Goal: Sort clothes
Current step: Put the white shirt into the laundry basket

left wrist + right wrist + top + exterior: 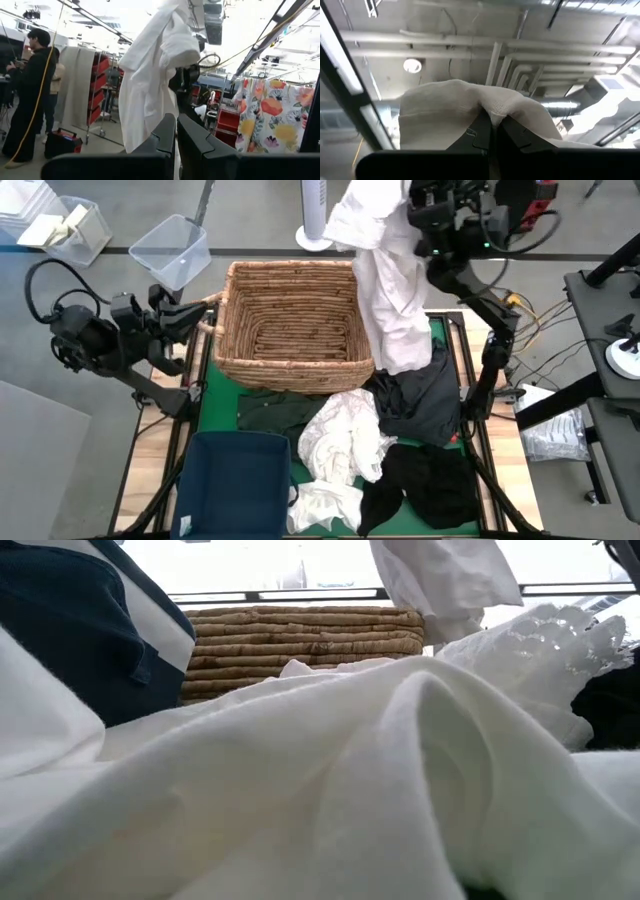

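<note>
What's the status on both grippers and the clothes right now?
Right gripper shut on white garment, lifted beside the wicker basket. Left gripper shut, empty, waiting off-table. Remaining clothes piled; nothing blocking.

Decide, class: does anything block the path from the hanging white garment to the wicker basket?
Nothing visible does. The right claw holds the white garment up beside the basket, whose open top shows nothing lying in it. The left claw waits shut at the basket's other side.

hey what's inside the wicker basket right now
Nothing visible inside the wicker basket; its woven bottom shows bare. The hanging white garment held by the right pincer covers the basket's right edge.
</note>
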Robot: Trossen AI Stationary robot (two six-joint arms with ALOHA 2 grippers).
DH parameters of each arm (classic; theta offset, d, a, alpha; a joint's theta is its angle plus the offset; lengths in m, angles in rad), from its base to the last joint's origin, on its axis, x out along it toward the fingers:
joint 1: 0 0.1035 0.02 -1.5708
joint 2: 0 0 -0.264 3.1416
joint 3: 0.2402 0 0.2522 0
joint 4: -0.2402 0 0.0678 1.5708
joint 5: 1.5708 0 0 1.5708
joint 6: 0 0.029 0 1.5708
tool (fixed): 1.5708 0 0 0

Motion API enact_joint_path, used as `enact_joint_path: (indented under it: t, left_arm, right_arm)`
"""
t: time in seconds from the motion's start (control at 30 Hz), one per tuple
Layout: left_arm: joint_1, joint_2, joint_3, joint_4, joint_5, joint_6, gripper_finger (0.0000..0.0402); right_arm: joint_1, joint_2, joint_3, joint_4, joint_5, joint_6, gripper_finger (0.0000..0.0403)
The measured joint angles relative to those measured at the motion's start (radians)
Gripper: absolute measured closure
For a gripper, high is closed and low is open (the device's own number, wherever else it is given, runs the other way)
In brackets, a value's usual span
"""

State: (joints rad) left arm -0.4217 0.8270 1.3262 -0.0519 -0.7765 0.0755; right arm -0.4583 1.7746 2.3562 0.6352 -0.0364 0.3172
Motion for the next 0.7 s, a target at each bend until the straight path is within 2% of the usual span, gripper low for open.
enact_joint_path:
  t: [0.4, 0.7]
  left_arm:
    - [0.0, -0.122, 0.0, -0.003, 0.0, 0.07, 0.0401]
    - [0.0, -0.169, 0.0, -0.053, 0.0, 0.073, 0.0401]
  right_arm:
    - [0.002, 0.161, 0.0, 0.273, 0.136, 0.082, 0.0394]
    - [-0.001, 0.248, 0.0, 0.338, 0.206, 0.137, 0.0394]
